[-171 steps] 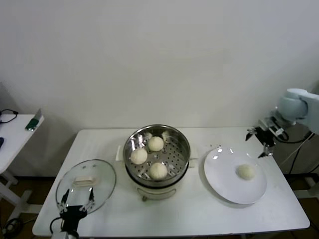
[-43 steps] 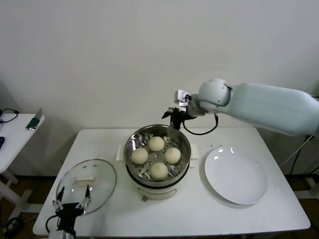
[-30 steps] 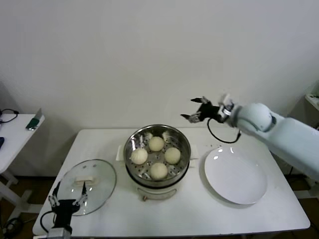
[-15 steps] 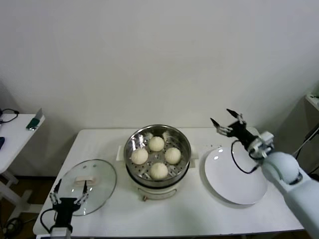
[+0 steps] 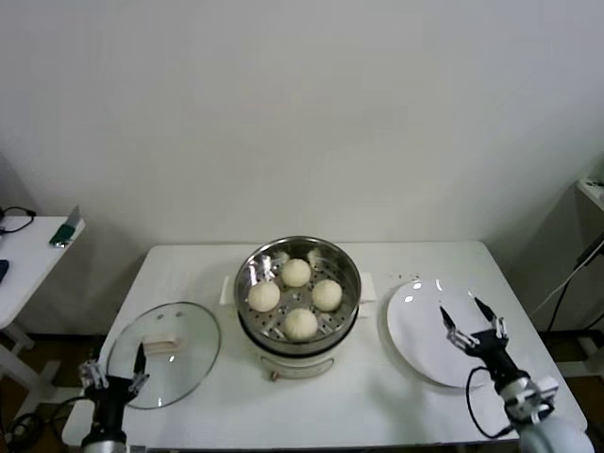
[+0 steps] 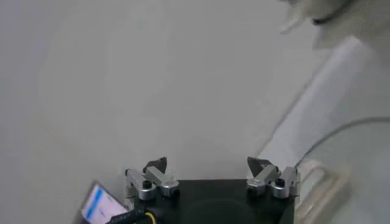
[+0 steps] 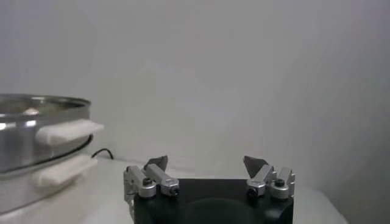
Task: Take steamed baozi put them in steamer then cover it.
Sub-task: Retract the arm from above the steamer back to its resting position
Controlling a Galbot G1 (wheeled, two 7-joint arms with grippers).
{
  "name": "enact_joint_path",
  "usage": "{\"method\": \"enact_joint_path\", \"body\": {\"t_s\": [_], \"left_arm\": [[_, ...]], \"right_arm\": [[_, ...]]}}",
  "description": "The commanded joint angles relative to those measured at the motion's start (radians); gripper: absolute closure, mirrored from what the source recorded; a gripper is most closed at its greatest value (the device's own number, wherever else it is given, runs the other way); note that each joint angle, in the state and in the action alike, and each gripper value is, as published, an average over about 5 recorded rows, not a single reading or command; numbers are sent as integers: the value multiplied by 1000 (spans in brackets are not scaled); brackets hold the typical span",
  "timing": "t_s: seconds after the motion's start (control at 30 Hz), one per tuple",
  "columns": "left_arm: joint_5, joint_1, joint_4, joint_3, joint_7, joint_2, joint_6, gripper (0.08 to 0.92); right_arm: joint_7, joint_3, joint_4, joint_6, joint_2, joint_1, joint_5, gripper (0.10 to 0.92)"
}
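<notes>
Several cream-white baozi (image 5: pixel 296 272) lie in the steel steamer (image 5: pixel 356 294) at the table's middle. The cover (image 5: pixel 187 357), a glass lid with a cream handle, lies flat on the table to the steamer's left. My left gripper (image 5: pixel 114 369) is open at the lid's near edge, holding nothing. My right gripper (image 5: pixel 472 321) stands open and empty well above the near part of the white plate. In the right wrist view its open gripper (image 7: pixel 206 163) faces the wall, with the steamer (image 7: pixel 36 122) off to one side. The left wrist view shows its open gripper (image 6: pixel 207 163) beside the blurred cover (image 6: pixel 359 170).
The bare white plate (image 5: pixel 425 321) lies to the right of the steamer. The steamer sits on a cream pot base (image 5: pixel 297 363). A side table (image 5: pixel 28 250) with a green object stands at far left. The white wall runs behind the table.
The last baozi has gone from the plate into the steamer. My right arm has swung from the steamer's back rim down to the plate's near side. The left gripper has slipped slightly left and higher.
</notes>
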Motion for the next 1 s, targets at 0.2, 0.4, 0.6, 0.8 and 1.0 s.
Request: {"method": "enact_joint_path", "body": {"t_s": [0.2, 0.4, 0.6, 0.8, 1.0], "left_arm": [[467, -29, 87, 14, -63, 15, 69, 177], [544, -89, 146, 22, -1, -4, 100, 177], [580, -122, 173, 42, 55, -9, 147, 177], [636, -166, 207, 46, 120, -4, 213, 177], [634, -202, 228, 67, 158, 1, 244, 177]], "right_arm": [[-22, 25, -10, 96, 106, -139, -82, 203], [-26, 20, -4, 111, 112, -145, -104, 203], [-26, 23, 9, 115, 120, -152, -109, 203], [-26, 31, 15, 119, 128, -160, -112, 203], [-26, 34, 19, 124, 139, -172, -123, 203]]}}
